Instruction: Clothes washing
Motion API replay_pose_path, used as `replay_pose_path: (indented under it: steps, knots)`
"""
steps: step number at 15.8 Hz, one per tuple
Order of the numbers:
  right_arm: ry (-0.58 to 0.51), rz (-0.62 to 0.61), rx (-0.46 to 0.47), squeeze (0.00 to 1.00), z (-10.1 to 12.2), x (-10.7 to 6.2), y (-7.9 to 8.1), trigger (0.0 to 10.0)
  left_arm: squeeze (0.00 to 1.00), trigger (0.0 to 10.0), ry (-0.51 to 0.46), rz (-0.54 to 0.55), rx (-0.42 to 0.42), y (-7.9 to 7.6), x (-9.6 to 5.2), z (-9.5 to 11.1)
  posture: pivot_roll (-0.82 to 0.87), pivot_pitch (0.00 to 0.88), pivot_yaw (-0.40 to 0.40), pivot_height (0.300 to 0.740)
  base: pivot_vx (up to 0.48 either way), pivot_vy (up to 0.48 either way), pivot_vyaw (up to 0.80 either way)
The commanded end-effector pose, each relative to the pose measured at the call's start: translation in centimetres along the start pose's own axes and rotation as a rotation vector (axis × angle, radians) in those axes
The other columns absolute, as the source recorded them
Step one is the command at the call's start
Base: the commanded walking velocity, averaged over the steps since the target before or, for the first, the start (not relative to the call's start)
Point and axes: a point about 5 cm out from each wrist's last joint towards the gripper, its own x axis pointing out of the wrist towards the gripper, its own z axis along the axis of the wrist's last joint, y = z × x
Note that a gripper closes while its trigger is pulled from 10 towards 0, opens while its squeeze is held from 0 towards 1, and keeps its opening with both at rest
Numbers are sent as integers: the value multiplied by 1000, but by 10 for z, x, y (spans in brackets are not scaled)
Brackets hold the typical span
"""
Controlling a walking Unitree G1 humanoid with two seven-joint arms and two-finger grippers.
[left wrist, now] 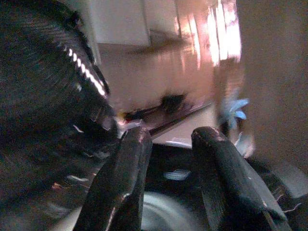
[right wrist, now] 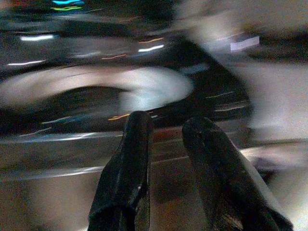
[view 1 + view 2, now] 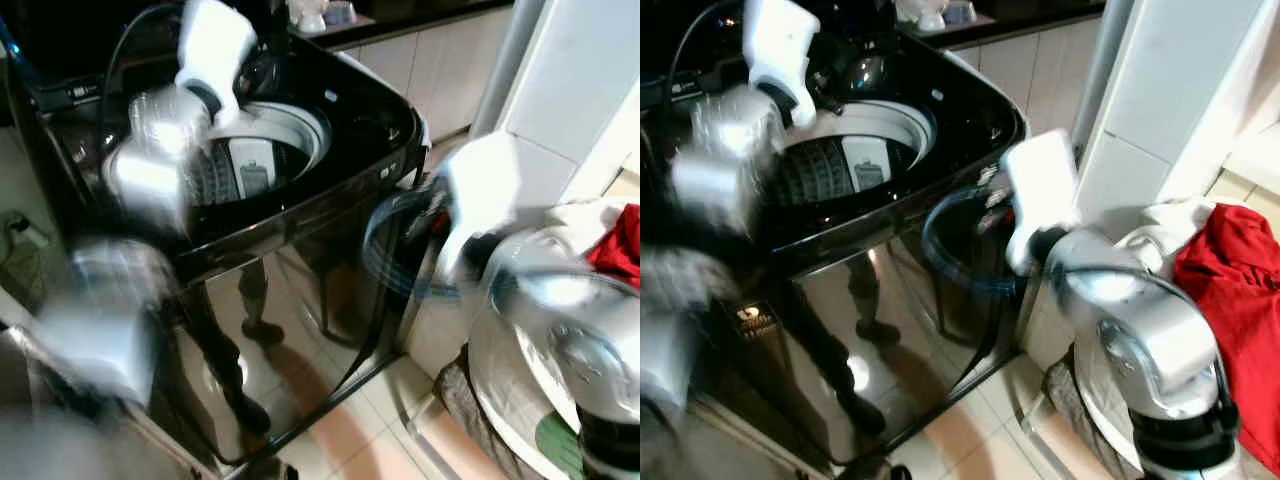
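Washing machine (image 3: 300,240), black and glossy, stands in front with its drum (image 3: 840,165) open; a red garment (image 3: 1240,310) lies on a white basket (image 3: 520,380) at the right. In the left wrist view, the left claw (image 1: 168,144) is slightly open and empty over the drum. In the right wrist view, the right claw (image 2: 166,130) is slightly open, empty, near the machine's rim.

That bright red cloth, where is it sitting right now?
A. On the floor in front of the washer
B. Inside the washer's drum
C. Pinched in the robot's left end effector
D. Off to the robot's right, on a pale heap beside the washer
D: the red cloth lies on a pale heap right of the black washing machine, whose open drum holds nothing red.
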Motion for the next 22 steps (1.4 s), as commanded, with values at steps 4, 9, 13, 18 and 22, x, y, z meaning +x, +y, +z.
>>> replay_pose_path:
  steps: [4, 9, 13, 18, 22]
  knots:
    - [-42, -221, 72, 0, -26, -9, -22, 10000, 0, 10000, 143, 126, -52, -38, -75, -44, -34, 4, 29, 740, 0, 0, 0]
    - [16, -281, 72, 0, -57, -22, -12, 10000, 0, 10000, 195, 80, 59, -52, -97, -40, -53, 0, 49, 740, 0, -480, 0]
    - [39, -310, 129, 0, -62, -23, -14, 10000, 0, 10000, 214, 52, 48, -58, -97, -40, -52, 8, 45, 740, 0, 114, -200]
    - [41, -233, 68, 0, -60, -17, -9, 10000, 0, 10000, 215, 93, 17, -55, -101, -37, -51, 12, 33, 740, 0, 90, -259]
    - [22, -184, 71, 0, -57, -13, -7, 10000, 0, 10000, 185, 85, -39, -59, -113, -40, -48, 15, 15, 740, 231, 0, 0]
